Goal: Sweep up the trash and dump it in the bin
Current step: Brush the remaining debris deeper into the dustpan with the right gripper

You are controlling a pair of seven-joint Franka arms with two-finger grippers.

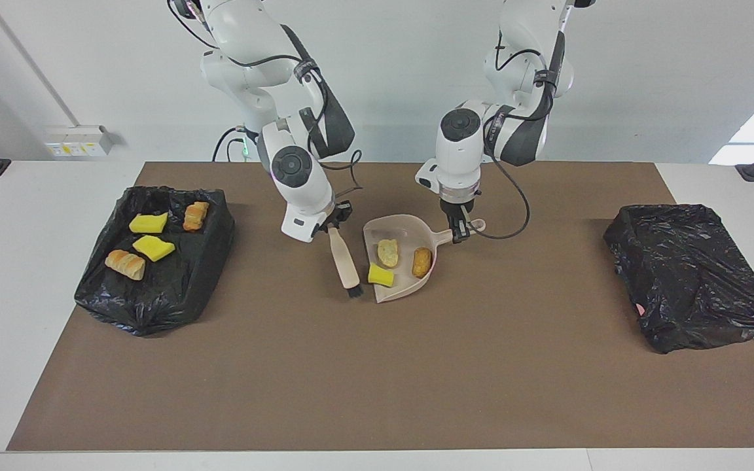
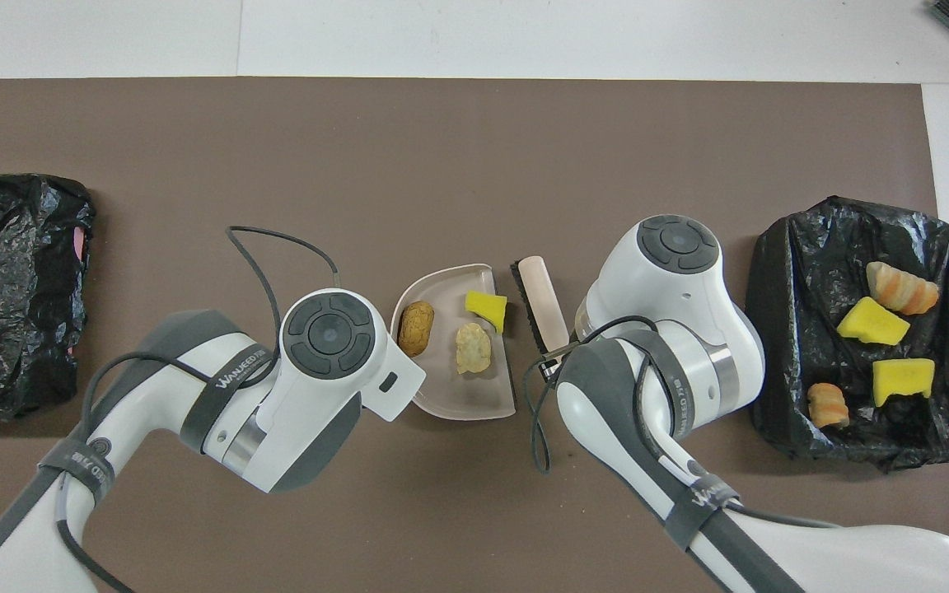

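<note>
i've got the left gripper (image 1: 461,230) clamped on the handle of the beige plastic dustpan (image 1: 403,288) in the middle of the brown table mat (image 1: 377,379), and the right gripper (image 1: 334,224) clenched round the handle of the beige brush with black bristles (image 1: 343,263), which slants down just beside the pan's open mouth.

three scraps are in the pan — a yellow sponge piece (image 1: 381,275) right at the lip, a pale crumbly lump (image 1: 388,253) and a tan nugget (image 1: 422,261) deeper in. four more pieces, two yellow sponge bits (image 1: 148,224) among them, lie in the black-bagged bin (image 1: 174,301) toward the right arm's end. the other black-bagged bin (image 1: 691,281), at the left arm's end, looks to hold none.

i judge the sweep nearly done. to do it well i'd keep the bristles low on the mat, nudge that sponge off the lip and further in, and hold the pan flat — tilting it now could spill it.
</note>
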